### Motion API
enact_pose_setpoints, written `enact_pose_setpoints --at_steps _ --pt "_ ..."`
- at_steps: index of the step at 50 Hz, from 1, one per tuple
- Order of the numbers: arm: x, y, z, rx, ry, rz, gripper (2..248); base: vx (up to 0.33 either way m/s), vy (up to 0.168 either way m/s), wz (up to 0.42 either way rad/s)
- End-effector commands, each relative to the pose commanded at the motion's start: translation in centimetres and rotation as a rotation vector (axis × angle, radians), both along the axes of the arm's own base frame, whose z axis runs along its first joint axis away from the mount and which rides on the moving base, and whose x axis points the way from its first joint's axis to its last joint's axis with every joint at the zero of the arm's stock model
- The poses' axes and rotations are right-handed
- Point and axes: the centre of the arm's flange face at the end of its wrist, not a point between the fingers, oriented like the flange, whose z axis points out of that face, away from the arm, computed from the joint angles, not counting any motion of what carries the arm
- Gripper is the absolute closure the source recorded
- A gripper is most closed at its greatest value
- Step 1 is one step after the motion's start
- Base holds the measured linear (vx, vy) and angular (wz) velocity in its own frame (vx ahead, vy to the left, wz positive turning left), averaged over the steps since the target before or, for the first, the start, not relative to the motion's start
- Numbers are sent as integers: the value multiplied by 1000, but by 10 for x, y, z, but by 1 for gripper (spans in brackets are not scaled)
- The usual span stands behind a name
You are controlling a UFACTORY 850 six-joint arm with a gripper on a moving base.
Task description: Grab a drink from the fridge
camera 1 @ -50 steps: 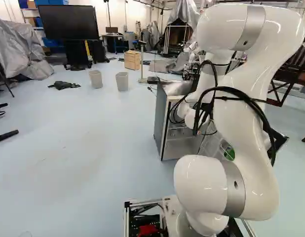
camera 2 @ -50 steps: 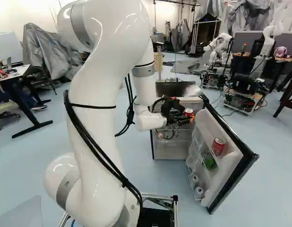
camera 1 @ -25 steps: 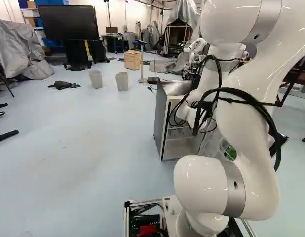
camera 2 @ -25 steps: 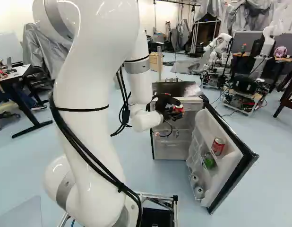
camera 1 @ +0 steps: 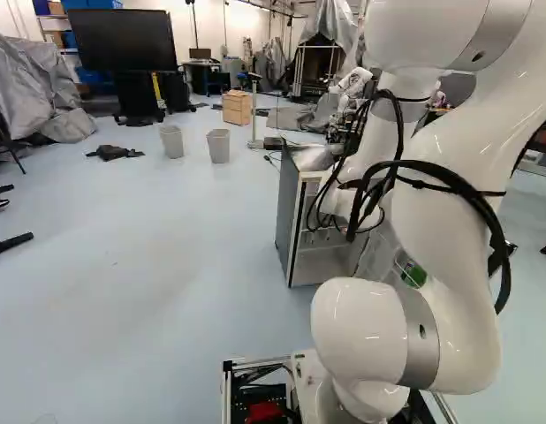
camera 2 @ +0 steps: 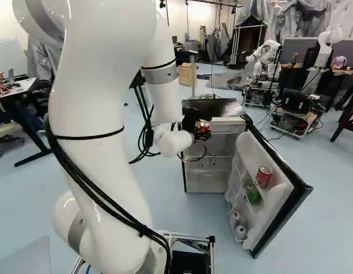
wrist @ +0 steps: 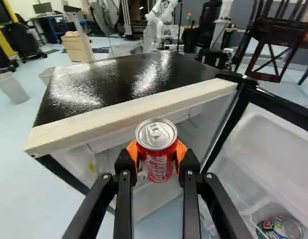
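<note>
- Right base view: a desk (camera 2: 16, 88) stands at the left, partly behind the white arm (camera 2: 91, 108).
- Next comes the gripper (camera 2: 204, 132), both orange pads clamped on an upright red can (wrist: 156, 154), held before the open front of the fridge (camera 2: 225, 107).
- The fridge door (camera 2: 291, 208) hangs open, a second red can (camera 2: 263, 176) on its shelf, a green item (camera 2: 252, 194) just beside it.
- Farther right and back stands another robot (camera 2: 323, 47).
</note>
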Motion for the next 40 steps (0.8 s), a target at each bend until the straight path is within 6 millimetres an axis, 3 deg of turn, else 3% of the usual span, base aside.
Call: enact_pose_setpoints --at_steps 40 --pt "-6 6 39 -32 -59 53 156 0 0 0"
